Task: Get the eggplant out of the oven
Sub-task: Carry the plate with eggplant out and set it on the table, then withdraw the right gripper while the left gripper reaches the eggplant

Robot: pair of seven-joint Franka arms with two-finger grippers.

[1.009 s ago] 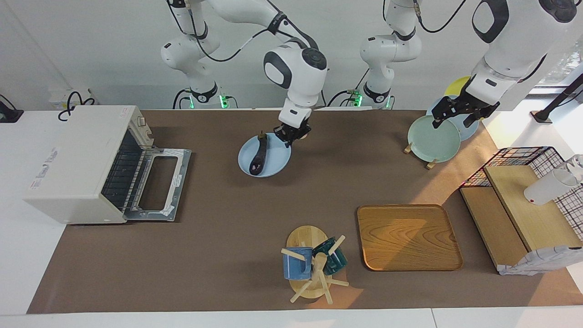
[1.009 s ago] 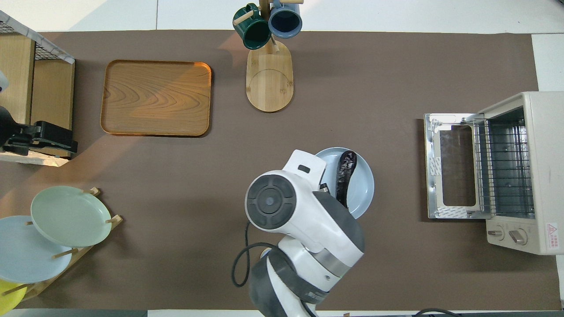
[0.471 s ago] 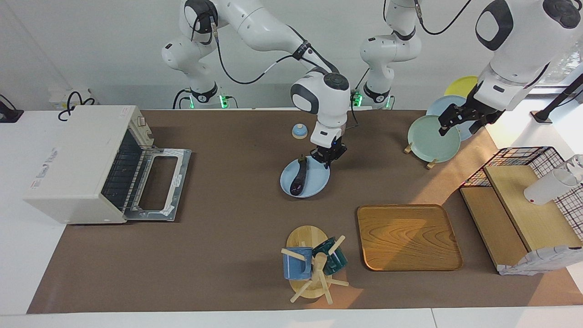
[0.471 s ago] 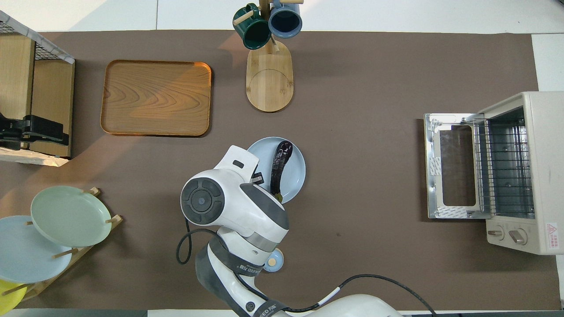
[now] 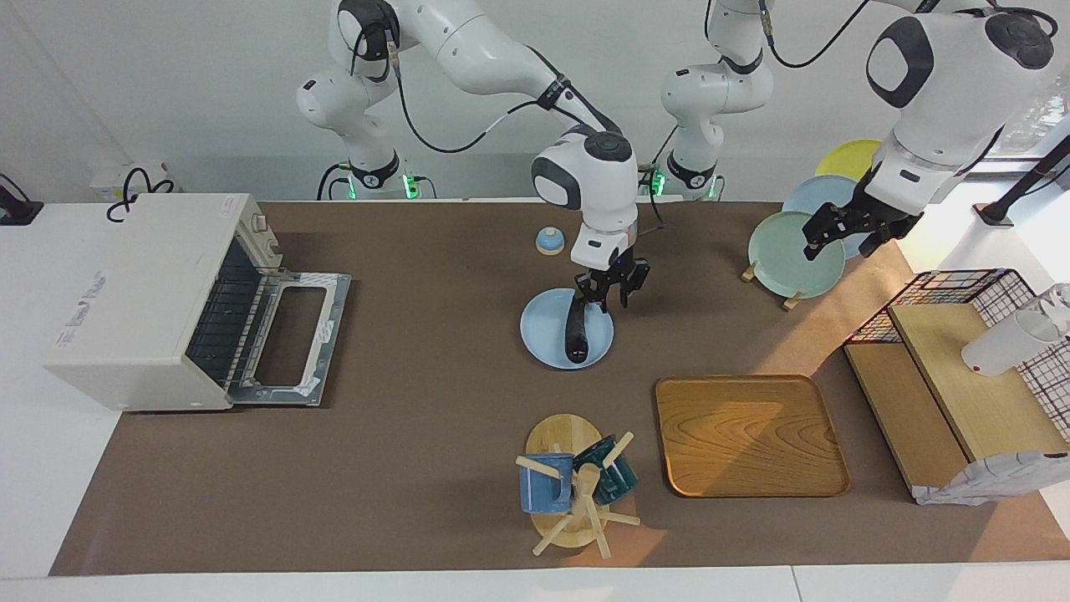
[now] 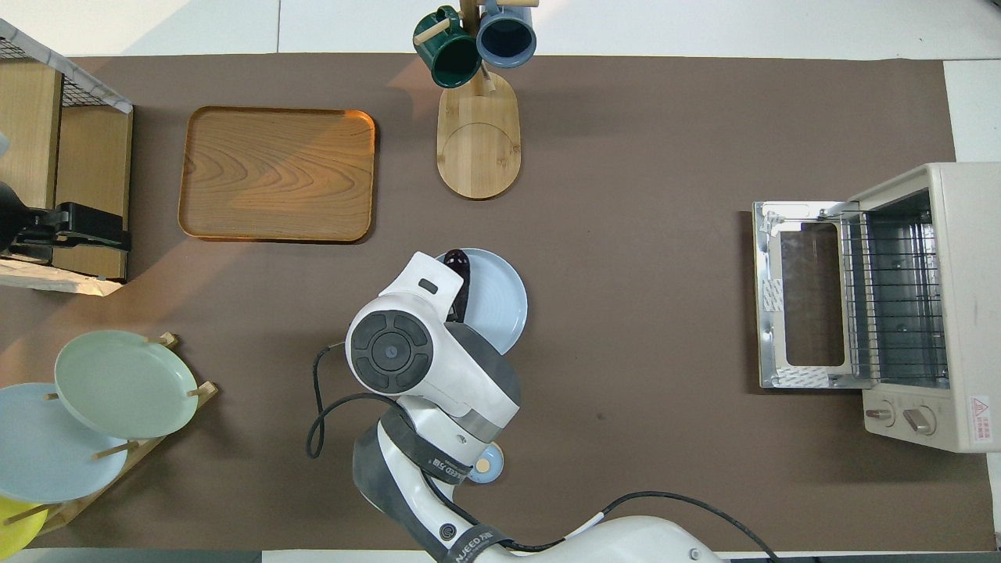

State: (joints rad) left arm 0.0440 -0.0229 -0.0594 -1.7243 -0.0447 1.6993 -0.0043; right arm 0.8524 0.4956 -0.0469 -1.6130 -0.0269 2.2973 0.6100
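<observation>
Right end effector [image 5: 612,298] half-parted over the eggplant's [image 5: 577,328] stem end, on the blue plate [image 5: 543,330] mid-counter.
Glossy, likely slippery, light yet firm: grip mid-body. Oven [image 5: 142,297] stands open at the counter's end; left end effector [image 5: 844,230] waits wide apart.

- Slim dark purple eggplant [image 5: 576,328] lying on round pale blue plate [image 5: 543,333], mid-table.
- Boxy cream toaster oven [image 5: 142,301] at the right arm's end, door dropped open.
- Wooden mug tree [image 5: 570,493] and rectangular wooden tray [image 5: 750,435] farther from the robots than the plate.
- Small domed bell [image 5: 549,241] nearer the robots.
</observation>
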